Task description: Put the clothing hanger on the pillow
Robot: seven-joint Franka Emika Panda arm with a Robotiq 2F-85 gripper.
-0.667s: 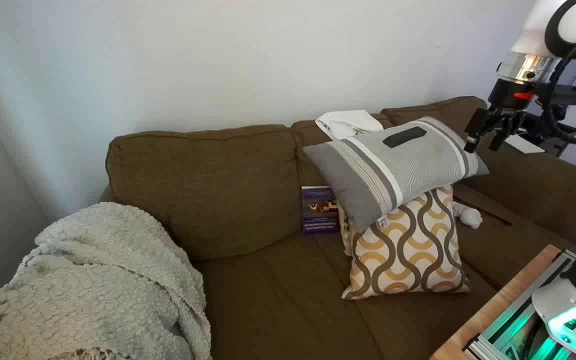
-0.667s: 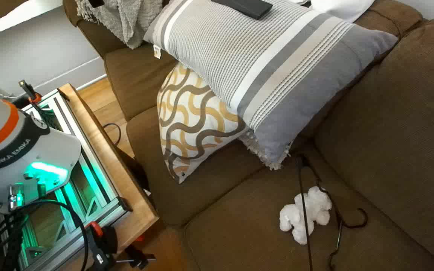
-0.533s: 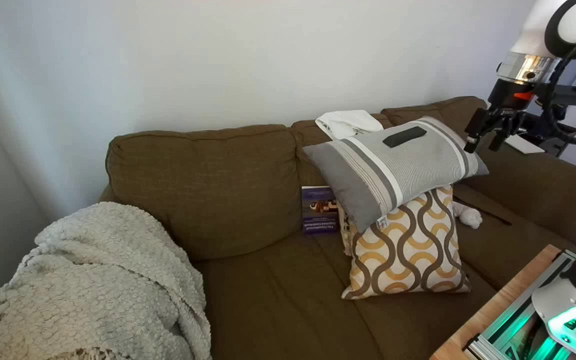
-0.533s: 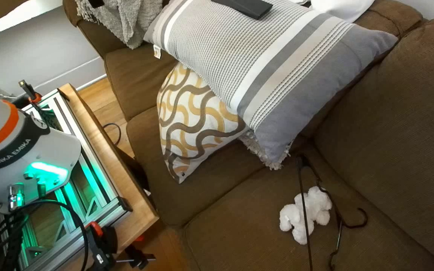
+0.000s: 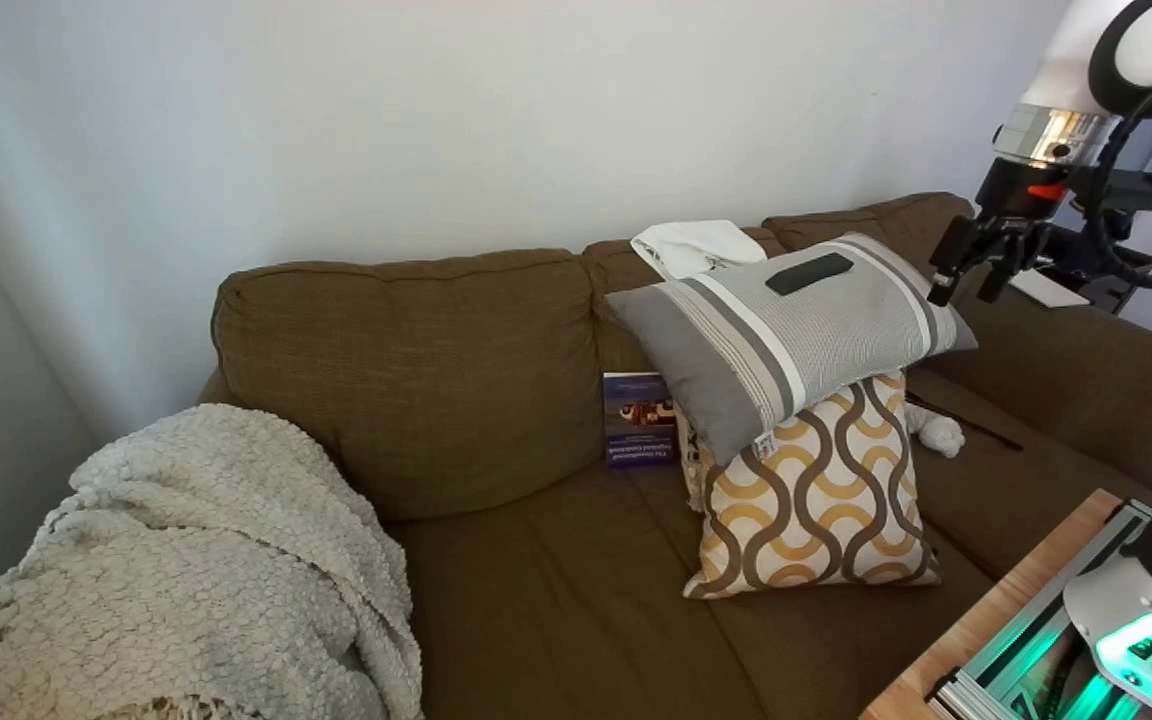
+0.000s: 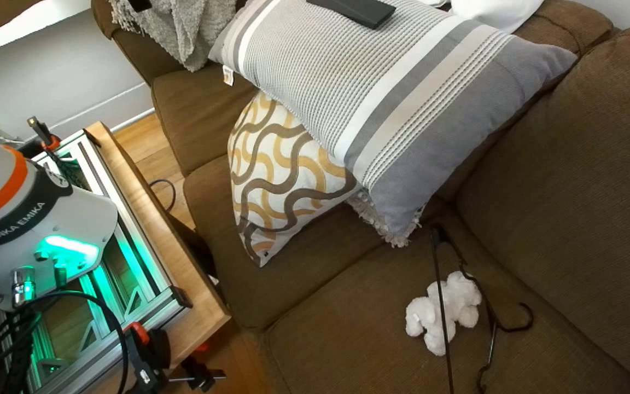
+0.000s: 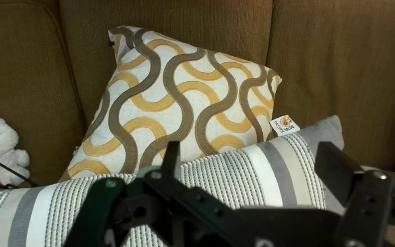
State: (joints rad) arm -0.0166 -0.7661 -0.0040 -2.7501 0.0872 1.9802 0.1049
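Observation:
The clothing hanger is thin and dark with a hook. It lies on the sofa seat across a small white plush toy. Part of it shows as a dark line in an exterior view and at the left edge of the wrist view. The grey pillow with white bands lies tilted on top of the lattice-patterned pillow; it also shows in an exterior view and low in the wrist view. My gripper is open and empty above the pillow's end; its fingers are wide apart in the wrist view.
A flat black object lies on the grey pillow. The tan-and-white lattice pillow stands beneath it. A white cloth is on the backrest. A purple book leans behind, and a fluffy blanket covers the sofa's far end.

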